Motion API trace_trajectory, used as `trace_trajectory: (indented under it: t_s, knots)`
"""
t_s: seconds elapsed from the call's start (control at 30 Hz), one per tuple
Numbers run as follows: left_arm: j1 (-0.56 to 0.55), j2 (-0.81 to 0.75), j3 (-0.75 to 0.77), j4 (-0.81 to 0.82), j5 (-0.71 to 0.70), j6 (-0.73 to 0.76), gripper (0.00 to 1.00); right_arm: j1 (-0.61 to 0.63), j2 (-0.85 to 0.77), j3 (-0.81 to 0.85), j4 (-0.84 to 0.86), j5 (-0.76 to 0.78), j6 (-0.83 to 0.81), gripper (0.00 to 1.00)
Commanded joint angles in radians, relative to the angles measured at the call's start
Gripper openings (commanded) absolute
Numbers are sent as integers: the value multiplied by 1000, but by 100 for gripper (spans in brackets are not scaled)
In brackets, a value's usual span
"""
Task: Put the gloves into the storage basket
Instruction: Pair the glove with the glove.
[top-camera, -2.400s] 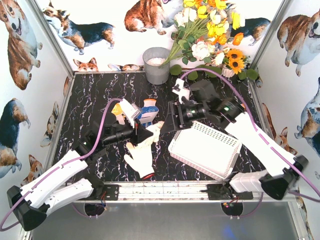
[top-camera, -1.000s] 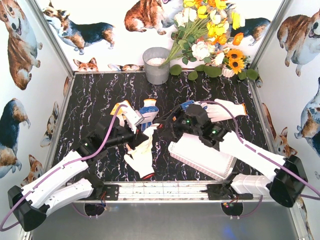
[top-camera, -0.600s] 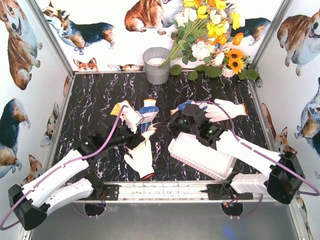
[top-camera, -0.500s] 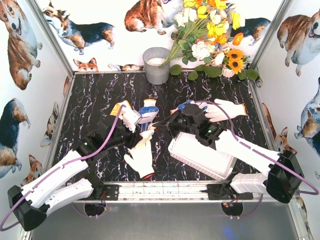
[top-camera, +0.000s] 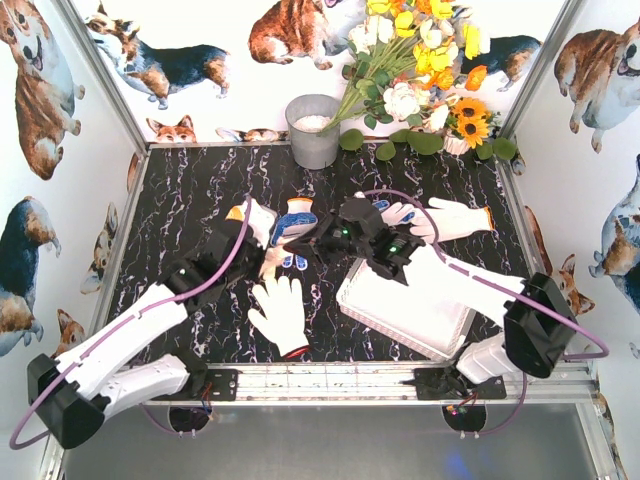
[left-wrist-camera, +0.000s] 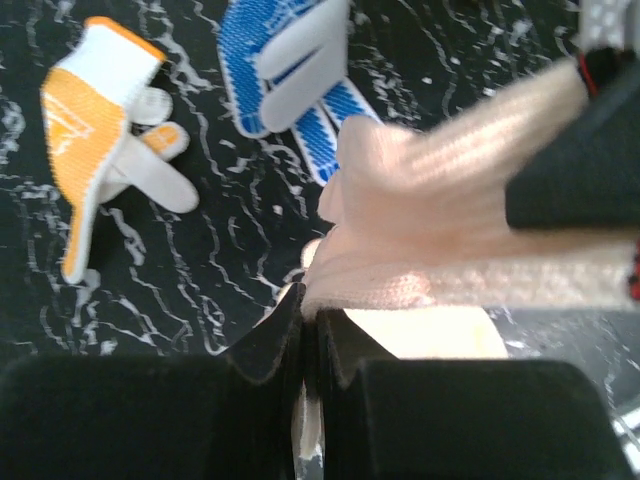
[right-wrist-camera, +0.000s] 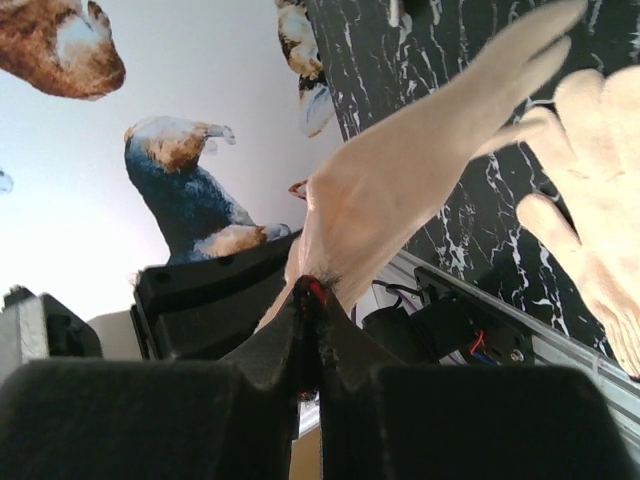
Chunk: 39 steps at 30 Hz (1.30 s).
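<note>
White glove (top-camera: 280, 312) flat on tabletop (top-camera: 190, 200), 6 o'clock. Storage basket (top-camera: 392, 300) at 4 o'clock, under right arm (top-camera: 470, 288); contents not discernible. Centre: left jaws and right jaws both clenched on one cream glove (left-wrist-camera: 440, 230). Blue-dotted glove (top-camera: 293, 222) just beyond. Grey bucket (top-camera: 313, 138), 12 o'clock, holds white material.

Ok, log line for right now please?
left tool: shut on cream glove | right tool: shut on same glove's cuff | white glove: flat on table | basket: partly under right arm
</note>
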<state>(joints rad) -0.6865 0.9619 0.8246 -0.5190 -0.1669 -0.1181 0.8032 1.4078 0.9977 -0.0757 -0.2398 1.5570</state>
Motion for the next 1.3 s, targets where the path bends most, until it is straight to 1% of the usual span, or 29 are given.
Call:
trace_trajectory:
  t_s: [0.0,0.13,0.2,0.27,0.33,0.53,0.67,0.77,0.87,0.97,1.07,1.27]
  knots:
    - [65,63,63,-11,-77,70,0,18,45,83,105,3,-46,0]
    - [152,113,59,43,-27,118,0,25,99,101,156,15,-71,0]
    - [199,136,61,57,20,134,0,25,123,101,223,6,-98,0]
    - [213,155,68,57,54,157,0,25,148,98,301,-18,-122,0]
    - [217,175,74,52,59,174,0,25,176,100,363,-42,-154,0]
    - [238,241,102,44,53,179,0,31,235,103,431,-61,-178,0]
    - [238,267,95,37,69,180,0,50,207,82,366,-17,-220,0]
    - [239,277,103,6,114,159,0,66,170,28,333,22,-211,0]
    - [238,275,111,-3,193,123,8,91,136,-26,310,69,-204,0]
    - [237,282,109,-10,238,64,14,119,128,-44,258,109,-216,0]
    - [236,272,85,-22,228,-3,18,142,130,-50,195,125,-223,0]
    - [236,215,-7,-35,129,-115,29,177,108,-83,158,155,-225,0]
